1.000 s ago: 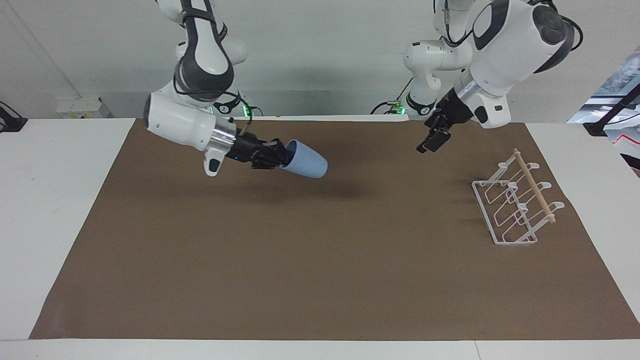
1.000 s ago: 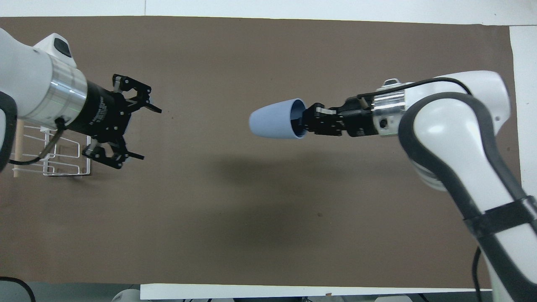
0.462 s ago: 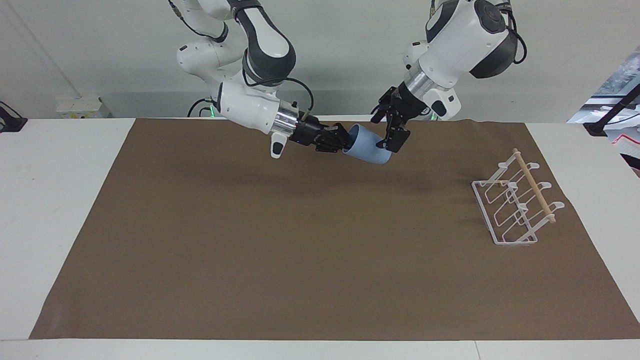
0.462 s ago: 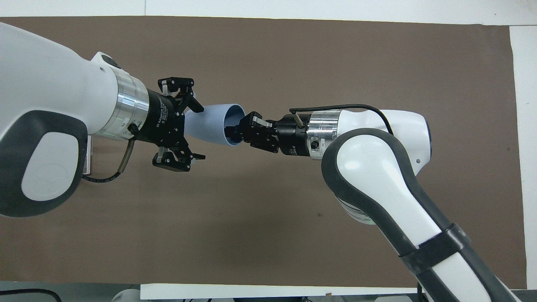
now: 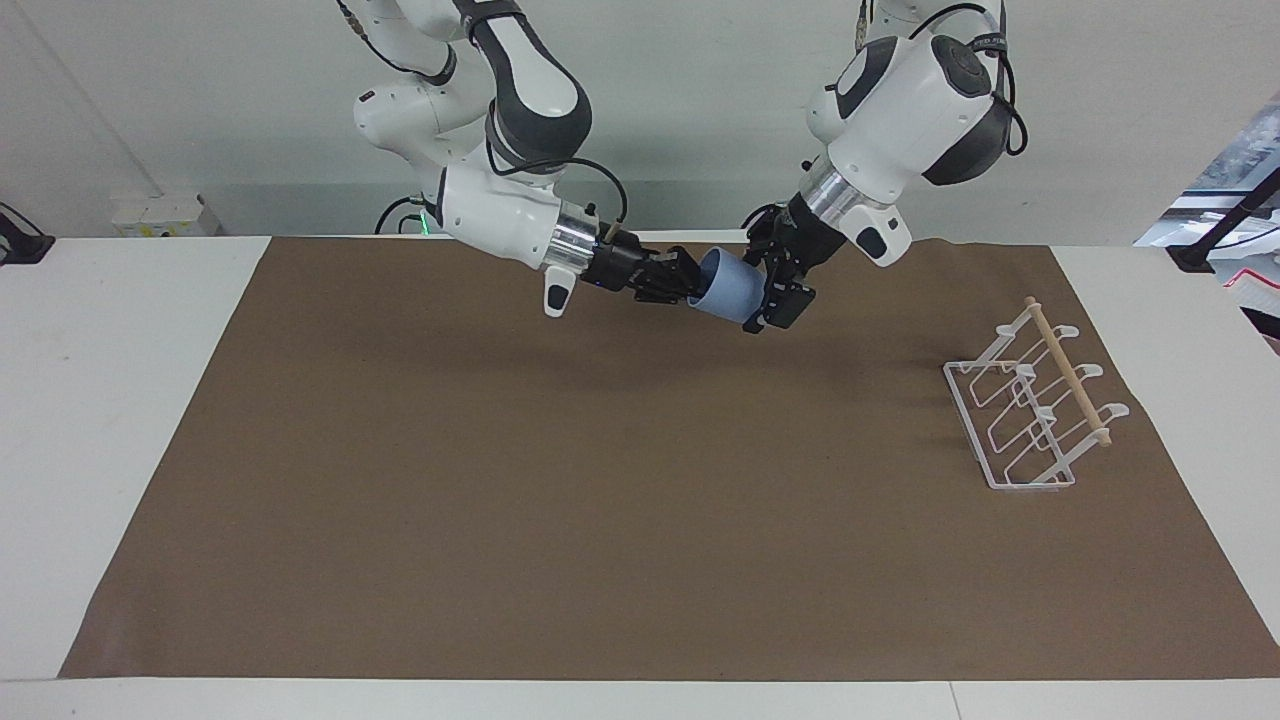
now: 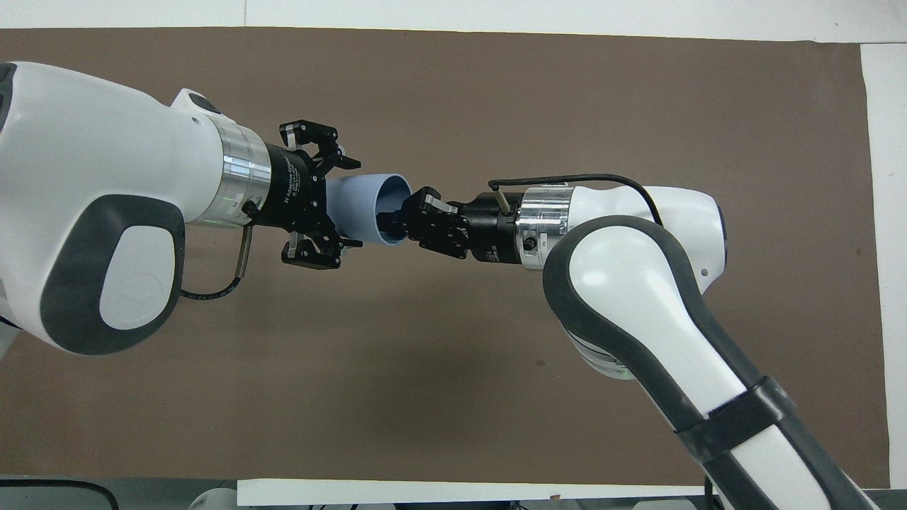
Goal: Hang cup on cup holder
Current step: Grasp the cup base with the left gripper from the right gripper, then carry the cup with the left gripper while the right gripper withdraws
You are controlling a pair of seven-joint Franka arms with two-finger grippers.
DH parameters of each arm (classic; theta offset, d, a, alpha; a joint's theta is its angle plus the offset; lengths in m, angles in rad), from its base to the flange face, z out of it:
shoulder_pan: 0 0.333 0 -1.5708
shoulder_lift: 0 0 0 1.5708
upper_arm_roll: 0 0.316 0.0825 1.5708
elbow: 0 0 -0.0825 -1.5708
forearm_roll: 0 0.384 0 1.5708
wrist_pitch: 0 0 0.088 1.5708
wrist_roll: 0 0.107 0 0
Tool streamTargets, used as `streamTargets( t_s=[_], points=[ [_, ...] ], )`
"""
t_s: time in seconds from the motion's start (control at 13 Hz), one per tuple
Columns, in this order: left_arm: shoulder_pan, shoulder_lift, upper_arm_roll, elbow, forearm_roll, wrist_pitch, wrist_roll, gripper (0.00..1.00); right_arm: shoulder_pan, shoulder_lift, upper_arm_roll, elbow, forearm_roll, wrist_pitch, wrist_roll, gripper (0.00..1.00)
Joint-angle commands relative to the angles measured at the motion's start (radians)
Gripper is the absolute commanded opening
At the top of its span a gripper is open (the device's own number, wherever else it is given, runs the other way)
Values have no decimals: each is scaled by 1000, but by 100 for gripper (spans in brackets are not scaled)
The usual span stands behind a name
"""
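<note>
The light-blue cup point(image 5: 728, 290) hangs on its side in the air over the middle of the mat; it also shows in the overhead view point(image 6: 365, 216). My right gripper point(image 5: 690, 283) is shut on the cup's rim, with a finger inside the mouth point(image 6: 397, 221). My left gripper point(image 5: 768, 283) is open, its fingers point(image 6: 333, 152) straddling the cup's base end point(image 6: 346, 205). The white wire cup holder point(image 5: 1030, 410) with its wooden dowel stands on the mat toward the left arm's end. In the overhead view the left arm hides it.
A brown mat point(image 5: 600, 500) covers most of the white table point(image 5: 120, 400). Both arms meet over the middle of the mat.
The right arm carried the cup toward the left arm's end. The left gripper swung in to meet it and has slid farther over the cup's base end.
</note>
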Motion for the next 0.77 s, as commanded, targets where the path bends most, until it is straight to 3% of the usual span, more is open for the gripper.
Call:
streamTargets(
  t_s=[0.0,0.08,0.38,0.46,0.54,0.62,0.69],
  points=[
    [-16,4,-13,-14,-11,39,-1,5,7,-8,-3,-1,23,5,9,0],
    [-17,4,-25,-17,-8,40,6,0,7,-7,-3,-1,21,18,10,0],
    [-12,7,-25,-2,9,11,33,0,10,-5,-3,1,23,27,12,0],
    [-6,7,-25,0,50,-15,38,0,9,-5,-3,-1,21,24,21,9],
    [0,6,-22,3,78,-68,33,0,7,-5,-3,1,20,25,38,58],
    [22,6,-19,3,110,-117,35,0,6,-5,-4,1,7,31,39,96],
    [25,6,-21,3,208,-136,33,0,-10,-5,-9,4,3,39,36,100]
  ],
)
